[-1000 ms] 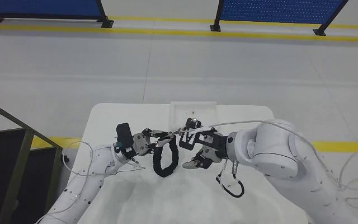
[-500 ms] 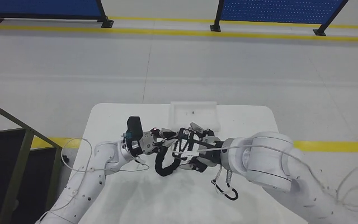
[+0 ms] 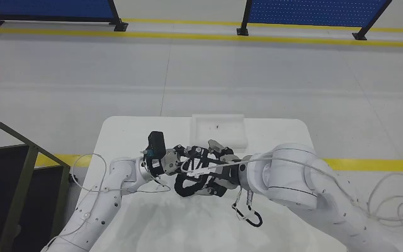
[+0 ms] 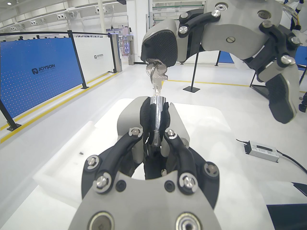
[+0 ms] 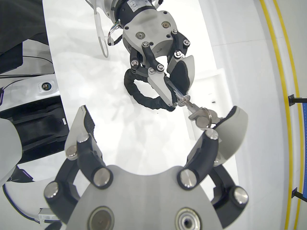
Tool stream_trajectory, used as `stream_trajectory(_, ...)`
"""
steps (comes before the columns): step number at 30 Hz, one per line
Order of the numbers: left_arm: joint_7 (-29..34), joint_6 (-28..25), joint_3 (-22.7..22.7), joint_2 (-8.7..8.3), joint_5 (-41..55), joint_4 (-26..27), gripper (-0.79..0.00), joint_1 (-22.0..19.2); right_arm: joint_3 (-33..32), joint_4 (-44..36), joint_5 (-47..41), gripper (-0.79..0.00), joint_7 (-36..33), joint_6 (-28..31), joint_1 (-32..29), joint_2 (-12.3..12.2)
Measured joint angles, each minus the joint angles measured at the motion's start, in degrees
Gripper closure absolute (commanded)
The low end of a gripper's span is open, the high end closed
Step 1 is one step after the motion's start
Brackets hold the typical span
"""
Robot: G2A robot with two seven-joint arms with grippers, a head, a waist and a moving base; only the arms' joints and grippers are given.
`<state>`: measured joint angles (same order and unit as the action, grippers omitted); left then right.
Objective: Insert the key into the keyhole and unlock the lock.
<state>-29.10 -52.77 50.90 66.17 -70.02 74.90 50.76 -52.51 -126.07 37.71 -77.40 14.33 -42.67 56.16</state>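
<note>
Left claw [image 4: 155, 107] clenched on cable lock [image 5: 144, 98] barrel, held above table [image 5: 120, 144]. Key [image 4: 157, 80] sits in keyhole [image 5: 183, 100]. Right claw [image 5: 159, 120] spread wide, one pad touching key ring [image 5: 206, 118].

Left tool [image 3: 187, 154], right tool [image 3: 209, 167] together at lock [image 3: 186, 186].

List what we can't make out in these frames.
- Key depth in lock: left wrist view, barrel hides it.
- Lock's cable joint: right wrist view, behind left pincer.
- Key tip: top view, too small.
- Far edge of key ring: right wrist view, right pincer covers it.
</note>
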Motion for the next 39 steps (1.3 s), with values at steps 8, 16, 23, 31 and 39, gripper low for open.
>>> stream_trajectory(8,-1.0,-1.0,0.9,-0.05,-2.1,-0.5,0.000,0.4,-2.8,-0.4,0.4,-0.785,-0.3,0.7,-0.2,-0.5)
stream_trajectory(16,-3.5,-3.8,2.6,-0.73,-6.3,1.1,0.000,1.4,-5.2,-0.2,-3.0,-0.785,-1.1,7.2,-0.7,-1.2)
stream_trajectory(23,-5.3,-4.4,3.9,-1.28,-10.4,3.1,0.000,1.9,-5.2,-0.2,-3.0,-0.785,-1.1,7.1,-0.7,-1.2)
stream_trajectory(31,-5.7,-5.2,3.6,-2.03,-10.8,3.8,0.000,2.1,-2.2,-1.8,3.6,-0.785,4.1,17.1,0.0,-2.2)
stream_trajectory(39,-3.8,-5.2,1.3,-2.94,-8.9,3.5,0.000,1.4,4.0,0.1,10.2,-0.748,14.2,26.8,4.2,-5.5)
